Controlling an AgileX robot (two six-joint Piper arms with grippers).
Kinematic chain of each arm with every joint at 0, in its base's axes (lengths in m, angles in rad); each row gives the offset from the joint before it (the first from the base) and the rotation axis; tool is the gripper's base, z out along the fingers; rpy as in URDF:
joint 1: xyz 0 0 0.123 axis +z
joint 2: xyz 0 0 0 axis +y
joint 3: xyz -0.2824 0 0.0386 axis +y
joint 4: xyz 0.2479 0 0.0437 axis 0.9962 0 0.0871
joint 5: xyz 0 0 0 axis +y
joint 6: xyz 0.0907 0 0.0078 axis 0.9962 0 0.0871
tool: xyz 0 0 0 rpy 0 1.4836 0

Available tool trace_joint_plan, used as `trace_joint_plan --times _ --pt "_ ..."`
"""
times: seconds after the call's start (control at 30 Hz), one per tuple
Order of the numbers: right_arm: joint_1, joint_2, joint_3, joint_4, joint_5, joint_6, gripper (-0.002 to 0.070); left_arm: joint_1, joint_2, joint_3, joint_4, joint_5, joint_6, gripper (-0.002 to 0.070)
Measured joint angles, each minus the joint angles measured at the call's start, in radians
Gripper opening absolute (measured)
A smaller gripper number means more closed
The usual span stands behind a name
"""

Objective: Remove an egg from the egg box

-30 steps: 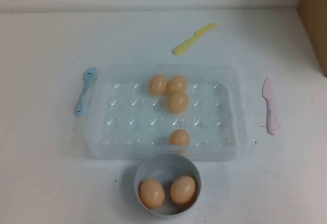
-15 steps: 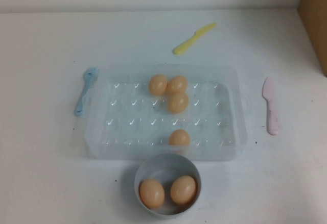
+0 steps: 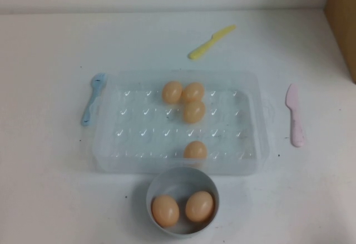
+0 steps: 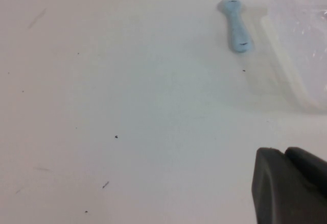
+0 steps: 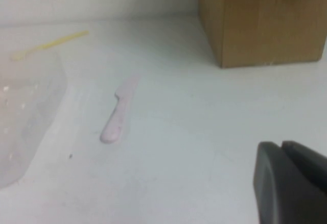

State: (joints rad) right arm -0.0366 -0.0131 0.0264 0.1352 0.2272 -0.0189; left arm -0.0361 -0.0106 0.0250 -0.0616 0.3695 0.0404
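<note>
Egg box (image 3: 105, 144) holds four eggs; both grippers hover beside it, left gripper (image 4: 291, 183) and right gripper (image 5: 294, 183) fingers pressed together.

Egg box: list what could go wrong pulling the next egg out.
1. Three eggs sit touching at the far side of the egg box; grabbing one may knock its neighbours.
2. The lone egg lies by the near wall, next to the bowl, leaving little room.
3. The right claw is shut and must open first; the left claw is parked off the box.
</note>
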Motion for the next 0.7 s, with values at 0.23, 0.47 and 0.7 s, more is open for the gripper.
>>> trace_joint_plan --times 0.23,0.47,0.7 --pt "0.033 0.000 0.000 0.037 0.131 -0.047 -0.0017 0.000 0.000 0.000 0.000 0.000 0.000 -0.0005" --pt "0.078 0.000 0.000 -0.032 0.135 0.035 -0.0017 0.000 0.000 0.000 0.000 0.000 0.000 -0.0005" --pt "0.080 0.000 0.000 -0.072 0.135 0.063 -0.0017 0.000 0.000 0.000 0.000 0.000 0.000 -0.0005"
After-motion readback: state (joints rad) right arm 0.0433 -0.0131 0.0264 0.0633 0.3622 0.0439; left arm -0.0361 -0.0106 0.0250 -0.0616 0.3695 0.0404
